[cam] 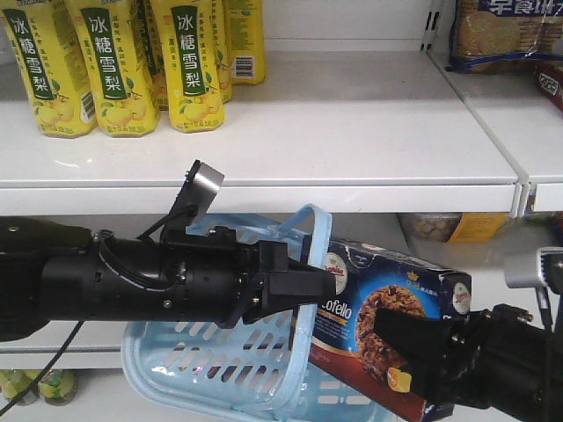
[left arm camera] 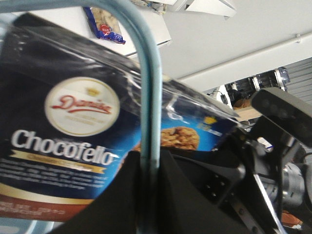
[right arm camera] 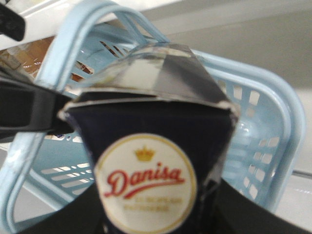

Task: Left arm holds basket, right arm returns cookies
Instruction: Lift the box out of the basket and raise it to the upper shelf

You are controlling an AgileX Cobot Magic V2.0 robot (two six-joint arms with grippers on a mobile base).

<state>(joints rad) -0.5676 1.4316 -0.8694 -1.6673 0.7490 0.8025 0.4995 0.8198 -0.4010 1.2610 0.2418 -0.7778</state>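
Left end effector [cam: 315,283] clenched on hoop handle [cam: 310,218] of light blue slotted plastic basket [cam: 202,365], right end effector [cam: 400,338] grasping tilted navy-and-brown cardboard cookie box [cam: 378,286] close beside it

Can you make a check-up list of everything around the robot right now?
Surface: white shelf, yellow bottles standing on it.
Job's things: blue basket held up, tilted; cookie box tilted, close beside it.
Clutter: cracker packs top right; clear tub under the shelf.
Grippers: left gripper shut on the basket's handle; right gripper shut on cookie box.
Cables: black cable hanging under left arm.
Surroundings: store shelving; small containers bottom left.
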